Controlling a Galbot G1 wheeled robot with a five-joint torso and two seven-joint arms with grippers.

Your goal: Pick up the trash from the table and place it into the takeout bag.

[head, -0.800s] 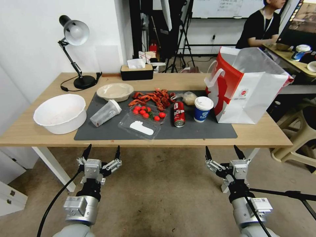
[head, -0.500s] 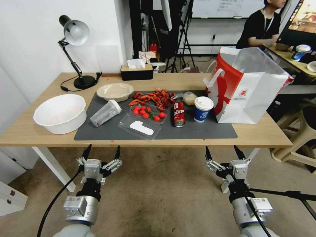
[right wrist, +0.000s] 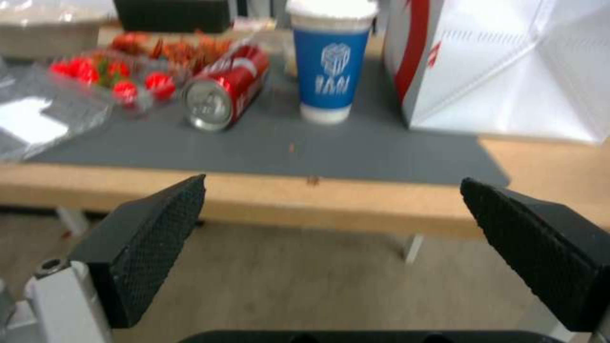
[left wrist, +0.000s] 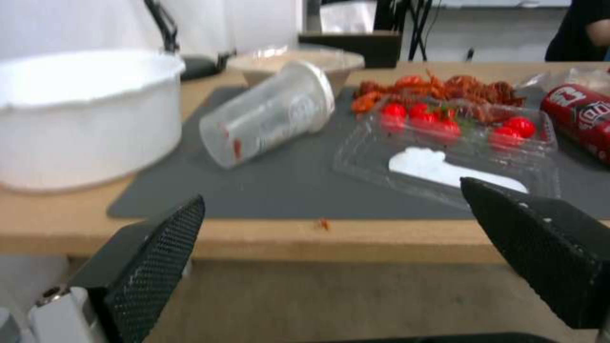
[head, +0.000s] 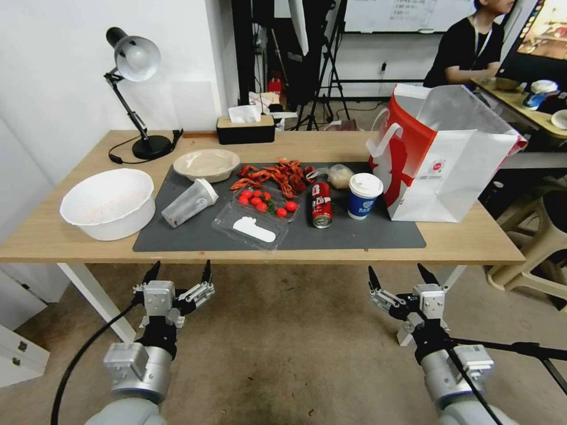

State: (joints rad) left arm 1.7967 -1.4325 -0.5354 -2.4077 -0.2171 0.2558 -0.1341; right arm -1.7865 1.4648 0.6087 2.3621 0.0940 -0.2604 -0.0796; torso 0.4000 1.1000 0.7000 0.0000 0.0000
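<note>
left gripper (head: 175,273): spread wide, empty, in front of table (head: 472,242) edge
right gripper (head: 401,276): same, nearer blue cup (head: 364,195) (upright beside takeout bag (head: 449,177))
red can (head: 321,204): lying down, end-on toward right gripper

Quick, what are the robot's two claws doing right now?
Left claw: open, holding nothing, in front of the table edge.
Right claw: open, holding nothing, in front of the table edge too.
</note>
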